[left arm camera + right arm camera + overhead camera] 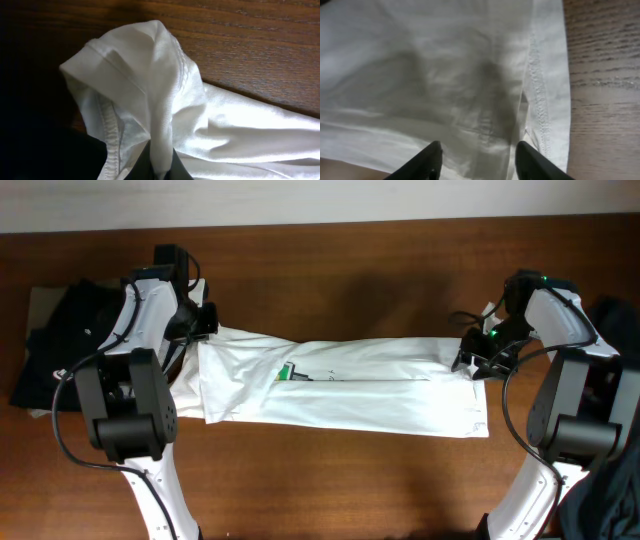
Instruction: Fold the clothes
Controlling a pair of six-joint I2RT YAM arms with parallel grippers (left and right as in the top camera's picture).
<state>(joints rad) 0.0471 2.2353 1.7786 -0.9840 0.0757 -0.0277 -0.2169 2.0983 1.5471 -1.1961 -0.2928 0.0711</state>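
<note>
A brown wooden table (350, 260) is seen, and a white garment (360, 395) is laid long and flat across its middle. A pile of dark clothes (60, 340) is placed at the left edge, beside the left arm, and more dark cloth (618, 320) at the right edge. The garment's upper left corner is pinched into a raised bunch by the closed left gripper (207, 325). The right gripper (467, 365) is held over the right hem, fingers spread apart, nothing gripped. A small green label (287, 371) is seen on the garment.
</note>
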